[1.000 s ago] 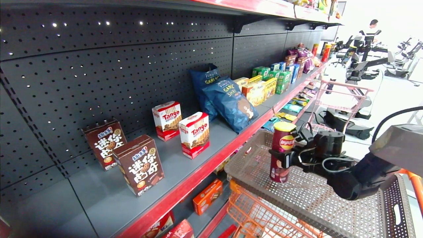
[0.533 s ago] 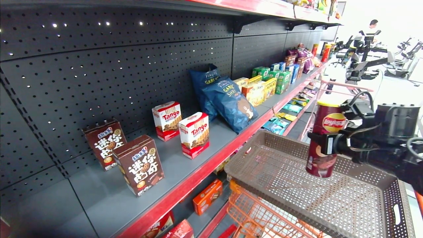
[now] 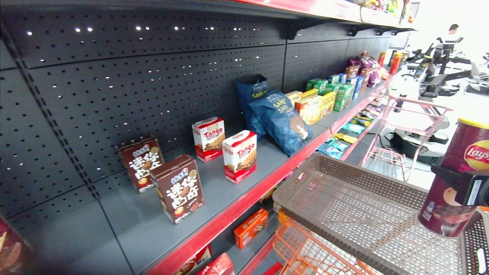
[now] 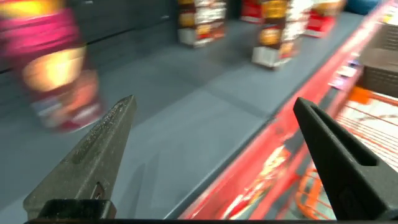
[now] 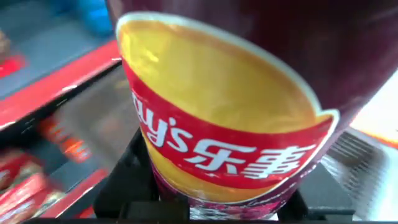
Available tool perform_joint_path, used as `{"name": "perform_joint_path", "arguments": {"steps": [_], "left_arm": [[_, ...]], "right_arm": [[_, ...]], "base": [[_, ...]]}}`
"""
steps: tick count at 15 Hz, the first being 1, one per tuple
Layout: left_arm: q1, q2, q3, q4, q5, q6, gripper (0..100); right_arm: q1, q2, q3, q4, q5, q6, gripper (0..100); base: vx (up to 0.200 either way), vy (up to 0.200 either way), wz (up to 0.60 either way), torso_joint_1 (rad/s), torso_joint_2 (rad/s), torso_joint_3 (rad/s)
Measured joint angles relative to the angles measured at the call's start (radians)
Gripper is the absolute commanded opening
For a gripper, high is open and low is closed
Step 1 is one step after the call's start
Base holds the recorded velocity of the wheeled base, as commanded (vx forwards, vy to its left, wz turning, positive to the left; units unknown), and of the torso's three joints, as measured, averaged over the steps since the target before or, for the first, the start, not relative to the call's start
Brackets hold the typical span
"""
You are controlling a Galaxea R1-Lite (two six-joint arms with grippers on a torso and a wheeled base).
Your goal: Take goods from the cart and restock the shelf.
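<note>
**Chip can swinging out toward three o'clock**

The right gripper (image 3: 464,187) is clamping the maroon chip can (image 3: 468,152) upright around its middle, at four o'clock in the head view. Half a second ago the can was hanging over the far side of the basket (image 3: 305,168). It is now travelling nearer and further toward three o'clock, by more than the camera's own slight swing explains. The perforated brown basket is sitting at five o'clock on the orange cart (image 3: 305,248). The left gripper (image 4: 211,155) is hanging with fingers spread wide, holding nothing, above the grey shelf (image 4: 186,124). Farther along the shelf, brown boxes (image 3: 177,189) are standing at nine o'clock. Wafer boxes (image 3: 240,156) are standing near the centre, and blue bags (image 3: 282,122) are leaning toward one o'clock.
</note>
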Motion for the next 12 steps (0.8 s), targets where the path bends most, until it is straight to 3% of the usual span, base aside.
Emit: {"name": "perform_joint_path", "arguments": {"steps": [12], "left_arm": [[0.0,0.0,0.0,-0.001,0.0,0.0,100]], "right_arm": [[-0.001,-0.037,-0.024,0.0,0.004,-0.003,0]], "base": [[0.0,0.0,0.6,0.001,0.0,0.001]]}}
